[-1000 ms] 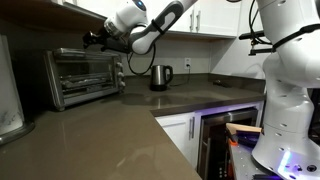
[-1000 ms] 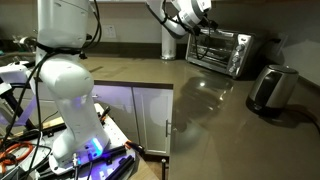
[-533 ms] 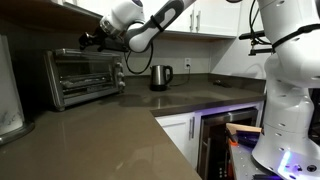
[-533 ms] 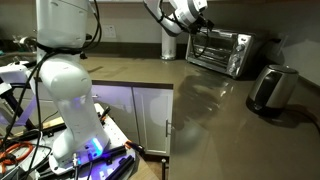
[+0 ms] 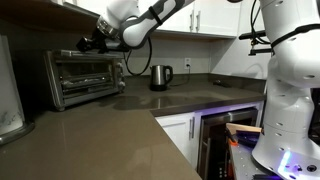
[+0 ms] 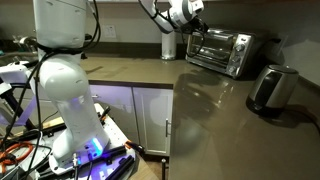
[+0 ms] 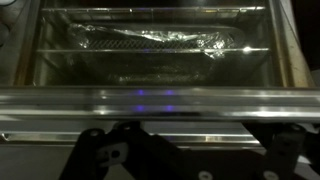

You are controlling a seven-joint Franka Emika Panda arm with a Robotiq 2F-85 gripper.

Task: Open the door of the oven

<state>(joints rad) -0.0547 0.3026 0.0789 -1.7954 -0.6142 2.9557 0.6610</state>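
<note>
Wrist view, dim and close: the gripper (image 7: 190,155) fills the bottom edge, with its dark fingers (image 7: 100,155) spread wide, one at the left and one at the right, and nothing between them. Just past the fingertips the bar handle (image 7: 160,100) runs straight across the picture from side to side. Whether a finger touches it cannot be told in this light. Beyond the bar stands the door (image 7: 250,65), and through its glass a wire rack carries crumpled foil (image 7: 150,42). The door's outer ends are cut off by the frame. In an exterior view the oven (image 5: 85,75) sits at the back edge of the bench (image 5: 100,130), toward its far left corner. The gripper (image 5: 88,42) hovers at the oven's top front edge, level with the upper rim of the door, its tips too small and dark to read there. Whether the door is shut or ajar is hard to make out at that size. Further right along the back edge stands a steel kettle (image 5: 160,77), well apart from the oven. Past the bench's right edge, the white robot base (image 5: 289,156) is cut off by the frame. In an exterior view from the opposite side, the gripper (image 6: 194,26) hangs at the upper left corner of the oven (image 6: 222,50).
</note>
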